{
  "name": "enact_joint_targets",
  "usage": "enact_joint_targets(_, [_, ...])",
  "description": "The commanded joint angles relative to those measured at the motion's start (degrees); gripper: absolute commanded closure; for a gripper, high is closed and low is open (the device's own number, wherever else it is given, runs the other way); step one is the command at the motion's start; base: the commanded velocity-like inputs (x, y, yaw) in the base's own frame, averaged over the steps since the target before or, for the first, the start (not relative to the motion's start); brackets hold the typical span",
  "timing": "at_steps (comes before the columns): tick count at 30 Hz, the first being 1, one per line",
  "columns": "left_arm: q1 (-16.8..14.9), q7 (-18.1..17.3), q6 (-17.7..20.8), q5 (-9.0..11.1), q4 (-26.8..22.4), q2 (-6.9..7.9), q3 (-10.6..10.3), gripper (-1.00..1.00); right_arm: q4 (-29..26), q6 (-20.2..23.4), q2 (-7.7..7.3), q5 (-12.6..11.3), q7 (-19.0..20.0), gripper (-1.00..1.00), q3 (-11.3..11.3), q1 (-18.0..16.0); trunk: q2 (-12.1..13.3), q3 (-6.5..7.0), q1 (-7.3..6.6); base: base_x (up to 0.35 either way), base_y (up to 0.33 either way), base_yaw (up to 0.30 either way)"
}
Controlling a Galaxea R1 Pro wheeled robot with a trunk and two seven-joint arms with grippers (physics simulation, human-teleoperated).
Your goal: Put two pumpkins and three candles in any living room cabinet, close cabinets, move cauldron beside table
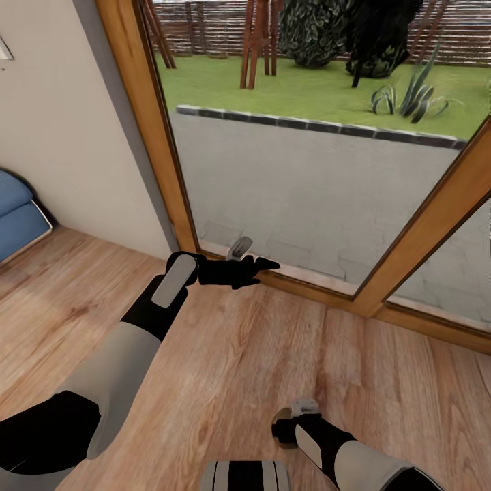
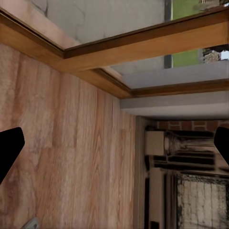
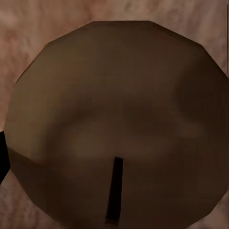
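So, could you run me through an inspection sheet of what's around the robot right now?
Surface: light brown wooden plank floor.
Job's things: brown-grey stubby round candle with dark wick, close between the right end effector's fingers.
Clutter: nothing seen.
Grippers: left end effector open, empty; right end effector apparently shut on the candle.
Cables: nothing seen.
Surroundings: wood-framed glass door, grey paved patio, green lawn, blue cushion.

Candle (image 3: pixel 114 119) dull brown w/ black wick; floor (image 1: pixel 225 382) warm woodgrain; lawn (image 1: pixel 307 88) green.
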Motion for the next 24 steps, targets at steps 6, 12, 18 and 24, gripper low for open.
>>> enact_joint_targets(6, [0.0, 0.2, 0.1, 0.0, 0.1, -0.01, -0.1, -1.00, -0.1, 0.3, -0.02, -0.6, -0.3, 1.00, 0.4, 0.0, 0.1, 1.30, -0.16, 0.000, 0.000, 0.000])
enact_joint_targets(12, [0.0, 0.2, 0.1, 0.0, 0.2, -0.07, -1.3, -1.00, -0.1, 0.3, -0.02, -0.6, -0.3, 1.00, 0.5, 0.0, 0.1, 2.63, -0.31, 0.000, 0.000, 0.000])
enact_joint_targets(18, [0.0, 0.3, -0.1, 0.0, 0.3, -0.09, -3.7, -1.00, -0.1, 0.3, -0.02, -0.6, -0.2, 1.00, 0.4, 0.0, 0.2, 3.95, -0.47, 0.000, 0.000, 0.000])
enact_joint_targets(24, [0.0, 0.2, -0.2, 0.0, 0.4, -0.09, -4.4, -1.00, -0.1, 0.3, -0.02, -0.6, -0.1, 1.00, 0.4, 0.0, 0.3, 5.28, -0.62, 0.000, 0.000, 0.000])
